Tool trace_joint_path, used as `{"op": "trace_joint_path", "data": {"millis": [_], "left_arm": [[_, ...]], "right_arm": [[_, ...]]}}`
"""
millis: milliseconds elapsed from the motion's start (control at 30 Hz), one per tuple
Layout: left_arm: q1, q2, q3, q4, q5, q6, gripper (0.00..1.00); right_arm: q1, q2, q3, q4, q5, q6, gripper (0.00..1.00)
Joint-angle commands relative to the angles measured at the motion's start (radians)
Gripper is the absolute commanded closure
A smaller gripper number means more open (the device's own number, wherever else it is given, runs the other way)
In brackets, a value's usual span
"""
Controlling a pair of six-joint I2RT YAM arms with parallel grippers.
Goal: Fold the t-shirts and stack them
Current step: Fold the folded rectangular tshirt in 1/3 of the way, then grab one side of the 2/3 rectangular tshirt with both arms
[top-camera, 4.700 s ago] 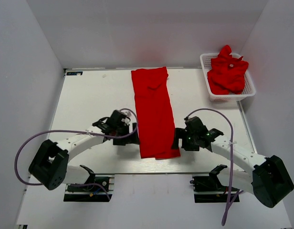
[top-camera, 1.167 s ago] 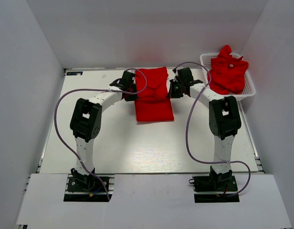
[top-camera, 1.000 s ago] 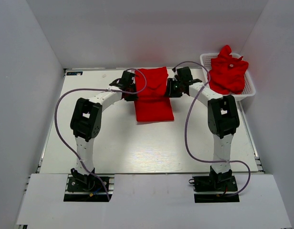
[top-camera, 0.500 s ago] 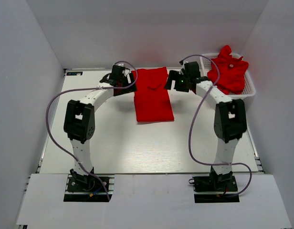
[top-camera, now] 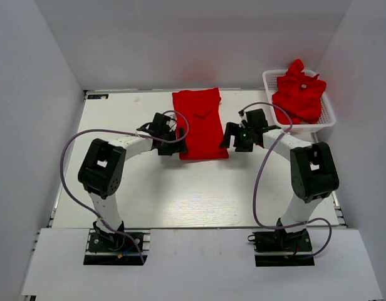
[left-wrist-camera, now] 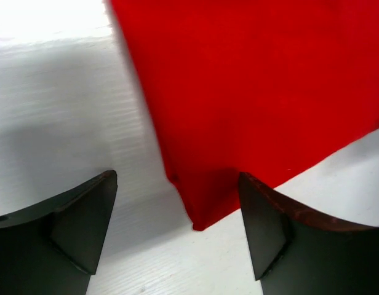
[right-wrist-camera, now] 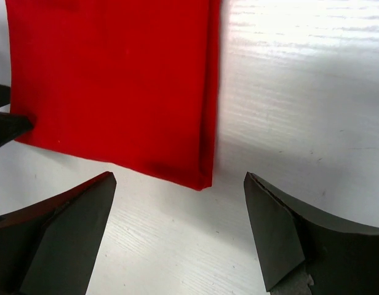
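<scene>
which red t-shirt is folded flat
The t-shirt on the table: a neat flat rectangle. The other t-shirts sit crumpled in the white basket.

Folded red t-shirt point(top-camera: 199, 125) flat on table point(top-camera: 180, 188); other t-shirts point(top-camera: 298, 94) heaped, apparently crumpled, in basket point(top-camera: 302, 128).

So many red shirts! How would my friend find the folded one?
Look at the white table, toward its far middle. The folded t-shirt lies flat there as a neat rectangle, while the other t-shirts sit crumpled in the white basket.
</scene>
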Motion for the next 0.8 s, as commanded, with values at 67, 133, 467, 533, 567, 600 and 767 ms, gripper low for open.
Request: {"op": "trace_joint_path", "data": {"millis": [67,133,467,533,567,600,767], "left_arm": [[-0.017,-0.023,-0.031,0.055,0.037,0.004,0.22],[-0.028,-0.023,-0.064,0.082,0.037,0.004,0.27],[-0.057,-0.003,-0.105,0.096,0.046,-0.007,0.55],[-0.057,-0.003,-0.124,0.096,0.046,-0.016,0.6],[-0.057,-0.012,-0.124,0.106,0.046,-0.016,0.62],[-0.057,-0.012,-0.136,0.106,0.046,-0.016,0.65],[-0.057,-0.012,-0.121,0.091,0.037,-0.016,0.97]], "right_arm": [[0.001,0.032,-0.015,0.065,-0.069,0.017,0.11],[0.001,0.046,-0.024,0.075,-0.076,0.021,0.16],[-0.001,0.056,-0.093,0.093,-0.091,0.047,0.43],[0.001,0.055,-0.114,0.098,-0.1,0.055,0.46],[-0.001,0.054,-0.117,0.107,-0.106,0.057,0.48],[0.001,0.057,-0.125,0.11,-0.108,0.054,0.53],[0.001,0.06,-0.134,0.138,-0.103,0.057,0.95]]}}
